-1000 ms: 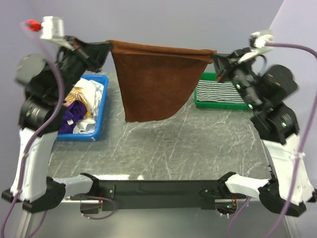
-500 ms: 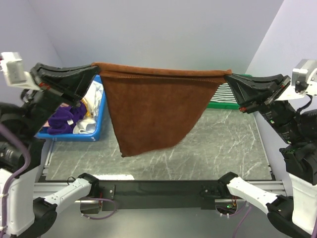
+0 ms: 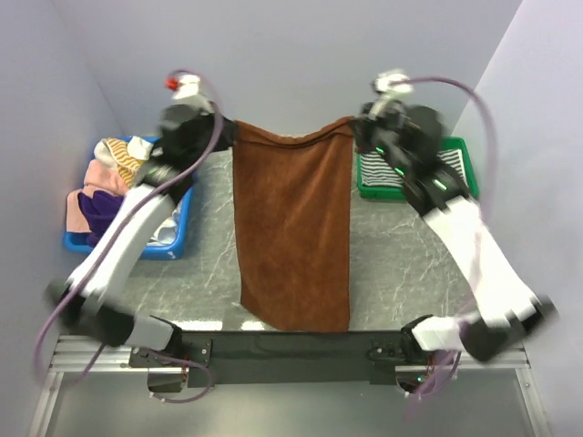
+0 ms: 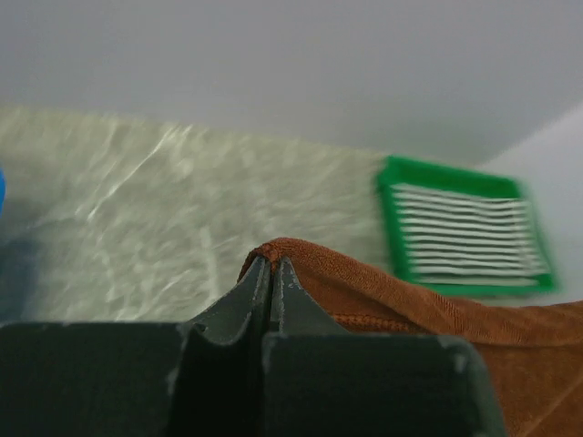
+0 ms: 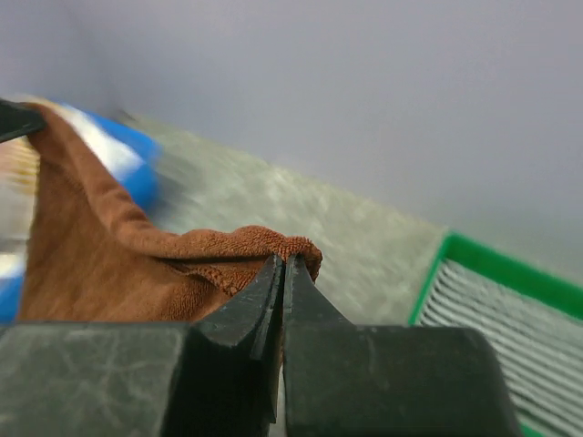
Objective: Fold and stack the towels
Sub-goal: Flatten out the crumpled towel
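Observation:
A plain brown towel (image 3: 293, 228) hangs stretched between my two grippers over the far part of the table, its lower end lying toward the near edge. My left gripper (image 3: 230, 132) is shut on its far left corner (image 4: 273, 250). My right gripper (image 3: 357, 127) is shut on its far right corner (image 5: 293, 248). A grey-white striped towel (image 3: 417, 167) lies folded in the green tray (image 3: 467, 153). Several crumpled towels (image 3: 105, 187), pink, purple, white and striped yellow, fill the blue bin (image 3: 173, 244).
The marble tabletop (image 3: 410, 264) shows on both sides of the brown towel. The green tray (image 4: 455, 228) stands at the far right, the blue bin at the far left. A black rail (image 3: 291, 348) runs along the near edge. Walls close in behind and at both sides.
Both arms have swung from high and near to far and low, carrying the brown towel away from the camera. The grippers came closer together, and the towel now drapes long over the table.

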Tool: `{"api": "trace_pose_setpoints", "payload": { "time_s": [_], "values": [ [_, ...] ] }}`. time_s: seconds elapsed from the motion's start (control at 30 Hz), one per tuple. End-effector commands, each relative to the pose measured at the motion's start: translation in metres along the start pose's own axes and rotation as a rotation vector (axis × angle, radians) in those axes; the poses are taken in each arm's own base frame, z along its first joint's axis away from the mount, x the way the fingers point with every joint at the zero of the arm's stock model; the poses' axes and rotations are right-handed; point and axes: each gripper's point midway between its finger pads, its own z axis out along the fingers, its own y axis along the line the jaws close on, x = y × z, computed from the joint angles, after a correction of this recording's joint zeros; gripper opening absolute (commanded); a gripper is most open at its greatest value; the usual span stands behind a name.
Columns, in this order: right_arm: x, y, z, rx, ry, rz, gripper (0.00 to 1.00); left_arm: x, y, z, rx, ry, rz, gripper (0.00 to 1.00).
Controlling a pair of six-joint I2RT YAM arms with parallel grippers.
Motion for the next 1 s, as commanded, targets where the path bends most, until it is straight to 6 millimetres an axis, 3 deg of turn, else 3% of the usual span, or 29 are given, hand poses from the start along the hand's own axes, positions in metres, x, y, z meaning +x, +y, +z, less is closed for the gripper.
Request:
{"api": "trace_pose_setpoints", "payload": {
  "time_s": [0.0, 0.07, 0.1, 0.13, 0.17, 0.2, 0.23, 0.27, 0.33, 0.37, 0.43, 0.5, 0.57, 0.63, 0.67, 0.7, 0.73, 0.77, 0.83, 0.87, 0.9, 0.93, 0.97],
  "values": [
    [0.060, -0.051, 0.070, 0.173, 0.101, -0.042, 0.00, 0.050, 0.066, 0.071, -0.236, 0.050, -0.039, 0.00],
    [0.093, -0.065, 0.103, 0.205, 0.144, -0.062, 0.00, 0.060, 0.078, 0.097, -0.247, 0.073, -0.079, 0.00],
    [0.100, -0.076, 0.112, 0.224, 0.150, -0.067, 0.00, 0.082, 0.091, 0.119, -0.264, 0.107, -0.084, 0.00],
    [0.103, -0.080, 0.122, 0.226, 0.140, -0.067, 0.00, 0.090, 0.099, 0.130, -0.274, 0.117, -0.090, 0.00],
    [0.112, -0.082, 0.132, 0.219, 0.151, -0.068, 0.00, 0.084, 0.099, 0.141, -0.266, 0.106, -0.095, 0.00],
    [0.129, -0.086, 0.148, 0.215, 0.177, -0.071, 0.00, 0.107, 0.111, 0.157, -0.283, 0.151, -0.092, 0.00],
    [0.136, -0.090, 0.155, 0.218, 0.183, -0.081, 0.00, 0.113, 0.115, 0.164, -0.285, 0.166, -0.090, 0.00],
    [0.156, -0.093, 0.167, 0.215, 0.216, -0.084, 0.00, 0.121, 0.124, 0.178, -0.289, 0.179, -0.086, 0.00],
    [0.159, -0.099, 0.181, 0.220, 0.217, -0.078, 0.00, 0.128, 0.130, 0.189, -0.273, 0.197, -0.090, 0.00],
    [0.164, -0.101, 0.185, 0.218, 0.230, -0.070, 0.00, 0.120, 0.133, 0.195, -0.264, 0.185, -0.088, 0.00],
    [0.173, -0.104, 0.198, 0.209, 0.236, -0.040, 0.00, 0.130, 0.142, 0.204, -0.255, 0.207, -0.091, 0.00],
    [0.174, -0.108, 0.206, 0.210, 0.231, -0.010, 0.00, 0.125, 0.144, 0.208, -0.232, 0.209, -0.099, 0.00],
    [0.176, -0.107, 0.205, 0.200, 0.257, 0.000, 0.00, 0.122, 0.136, 0.205, -0.191, 0.219, -0.100, 0.00],
    [0.173, -0.103, 0.201, 0.186, 0.248, 0.009, 0.00, 0.101, 0.122, 0.193, -0.151, 0.185, -0.097, 0.00],
    [0.158, -0.102, 0.194, 0.188, 0.219, 0.013, 0.00, 0.102, 0.119, 0.188, -0.136, 0.180, -0.095, 0.00],
    [0.164, -0.101, 0.188, 0.189, 0.230, 0.018, 0.00, 0.078, 0.107, 0.176, -0.112, 0.135, -0.086, 0.00],
    [0.158, -0.093, 0.184, 0.158, 0.214, 0.028, 0.00, 0.068, 0.102, 0.168, -0.101, 0.116, -0.082, 0.00],
    [0.134, -0.090, 0.171, 0.150, 0.170, 0.028, 0.00, 0.050, 0.090, 0.151, -0.075, 0.083, -0.071, 0.00],
    [0.124, -0.084, 0.156, 0.132, 0.155, 0.033, 0.00, 0.025, 0.074, 0.132, -0.035, 0.032, -0.051, 0.00],
    [0.094, -0.080, 0.138, 0.121, 0.099, 0.029, 0.00, 0.023, 0.066, 0.122, -0.018, 0.025, -0.021, 0.00],
    [0.090, -0.076, 0.129, 0.110, 0.093, 0.027, 0.00, -0.006, 0.048, 0.098, 0.007, -0.044, 0.007, 0.00],
    [0.079, -0.072, 0.118, 0.096, 0.072, 0.022, 0.00, -0.015, 0.038, 0.086, 0.016, -0.070, 0.036, 0.00],
    [0.051, -0.063, 0.098, 0.063, 0.018, 0.015, 0.00, -0.011, 0.027, 0.075, 0.029, -0.071, 0.091, 0.00]
  ]
}}
